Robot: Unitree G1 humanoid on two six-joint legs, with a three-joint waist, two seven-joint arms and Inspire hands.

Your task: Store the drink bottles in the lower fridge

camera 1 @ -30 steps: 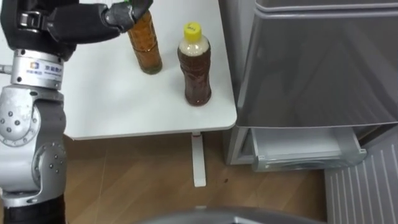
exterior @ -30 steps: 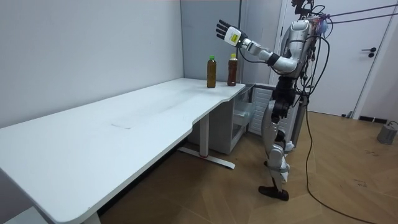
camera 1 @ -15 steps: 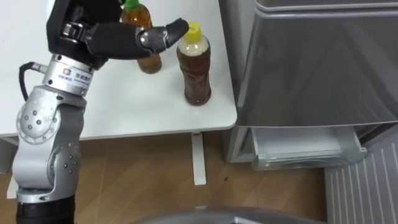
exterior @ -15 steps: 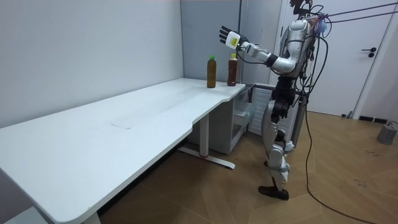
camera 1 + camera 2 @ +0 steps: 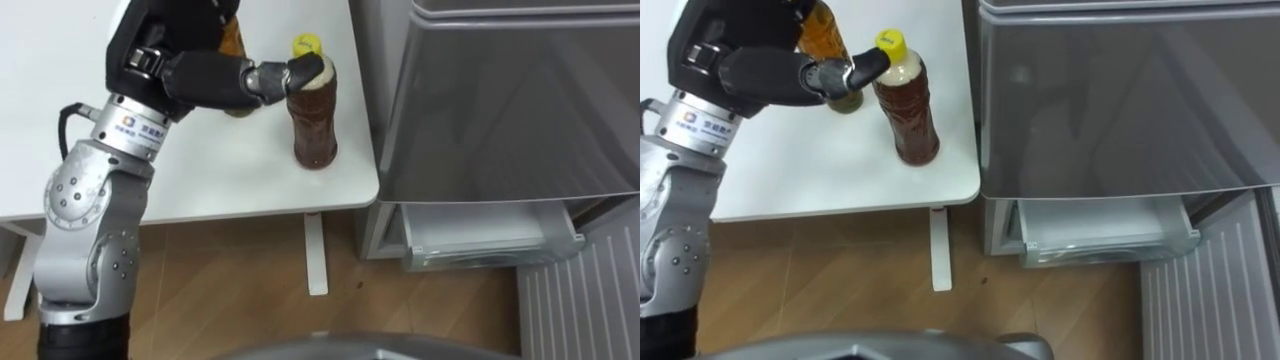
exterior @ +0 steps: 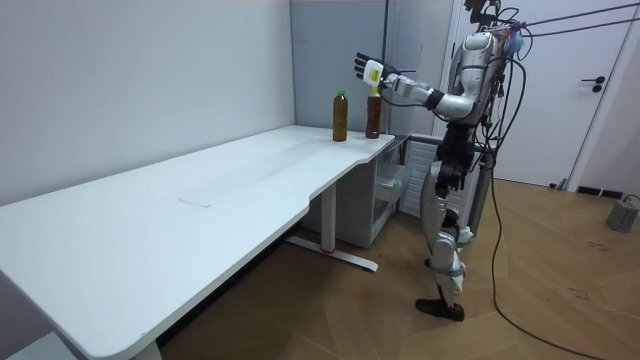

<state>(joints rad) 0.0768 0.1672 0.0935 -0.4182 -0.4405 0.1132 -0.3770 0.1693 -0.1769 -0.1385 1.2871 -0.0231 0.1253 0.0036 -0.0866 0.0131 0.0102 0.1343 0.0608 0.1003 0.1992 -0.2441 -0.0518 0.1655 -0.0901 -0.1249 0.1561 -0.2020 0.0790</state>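
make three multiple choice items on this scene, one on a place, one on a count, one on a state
1. Where does the yellow-capped bottle stand?
A. on the floor
B. on the white table, near the corner by the fridge
C. inside the fridge
2. How many bottles are on the table?
A. two
B. three
C. four
3. The fridge's lower drawer is
A. shut
B. lying on the table
C. pulled out
Answers: B, it stands upright by the table's edge, with the left hand at its neck; A, it and the green-capped bottle; C, the drawer juts out below the fridge's door.
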